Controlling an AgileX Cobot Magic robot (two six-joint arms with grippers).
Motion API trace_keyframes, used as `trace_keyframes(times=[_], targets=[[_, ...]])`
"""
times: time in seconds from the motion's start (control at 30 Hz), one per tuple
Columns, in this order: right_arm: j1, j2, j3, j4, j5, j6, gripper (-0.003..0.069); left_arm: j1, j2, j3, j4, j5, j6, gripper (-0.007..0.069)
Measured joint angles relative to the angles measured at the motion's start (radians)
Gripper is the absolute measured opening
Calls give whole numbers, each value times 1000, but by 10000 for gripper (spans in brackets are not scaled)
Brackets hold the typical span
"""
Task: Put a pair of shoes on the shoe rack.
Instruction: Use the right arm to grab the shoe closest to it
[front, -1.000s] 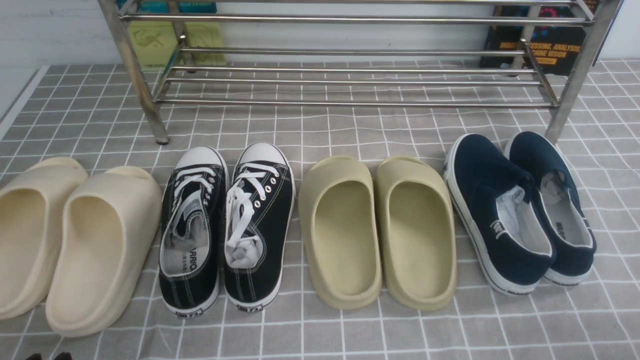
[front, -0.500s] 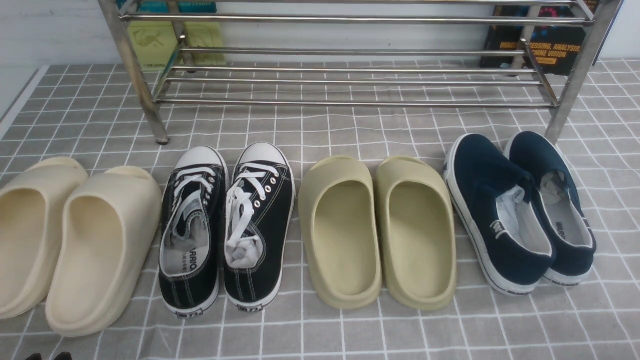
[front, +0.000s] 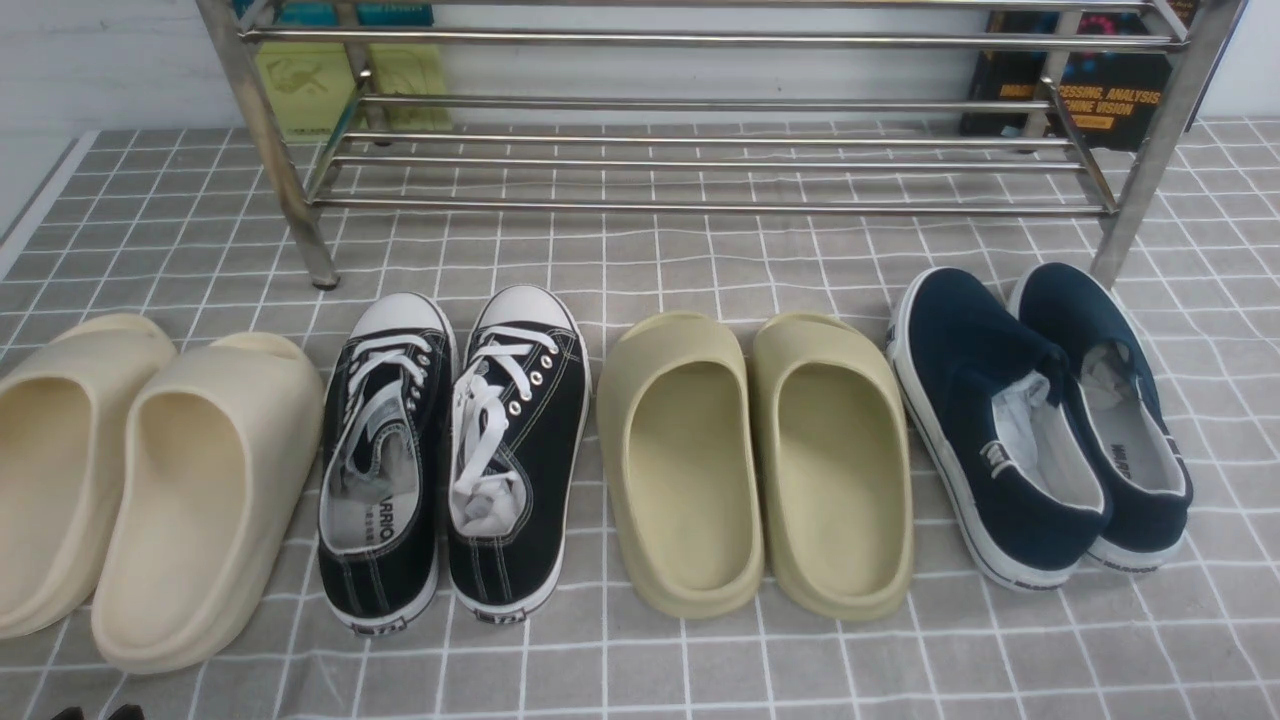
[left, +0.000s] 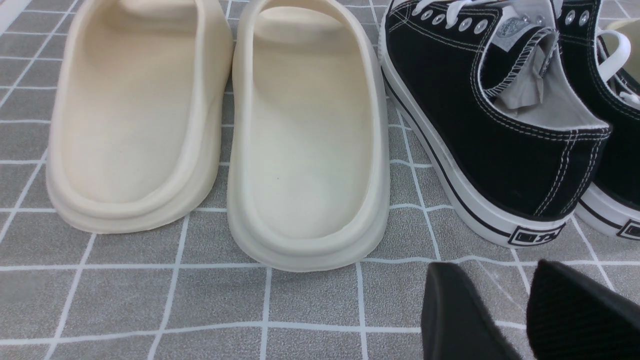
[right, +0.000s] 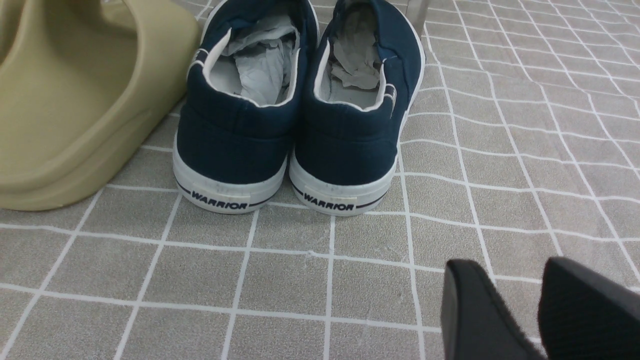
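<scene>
Over on the far right of the grey checked cloth (front: 700, 660), the pair of navy slip-on sneakers (front: 1010, 500) is sitting side by side and touching, toes pointing at the stainless shoe rack (front: 700, 207), so neither one is resting on the bars yet. The outer sneaker's toe is sitting just beside the rack's right front leg (front: 1125, 225). Both are carrying crumpled paper stuffing inside, and the right wrist view is showing "WARRIOR" printed on each white heel. Olive foam slides (front: 835, 450) are lying right next to them on the left, then black lace-up sneakers (front: 520, 430), then cream foam slides (front: 200, 480) at the far left, all lining up in one row in front of the rack. The right gripper (right: 510, 262) is hovering low behind the navy heels, not touching them, fingers parted with cloth showing through the gap and nothing between them. The left gripper (left: 492, 265) is hanging behind the heel of a black sneaker, likewise parted and empty. Both sets of fingers are getting cropped by the frame edge, so I'm not really sure how wide they're spread. A couple of books (front: 1080, 100) are standing behind the rack.
</scene>
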Motion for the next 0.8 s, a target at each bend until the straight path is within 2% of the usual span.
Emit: trace_keyframes(times=[0.27,0.4,0.63,0.73,0.8], targets=[[0,0,10,0,-87,0,239,0,0,0,0,0,0,239],[0,0,10,0,-185,0,239,0,0,0,0,0,0,239],[0,0,10,0,-232,0,239,0,0,0,0,0,0,239],[0,0,11,0,-312,0,239,0,0,0,0,0,0,239],[0,0,11,1,-501,35,239,0,0,0,0,0,0,239]])
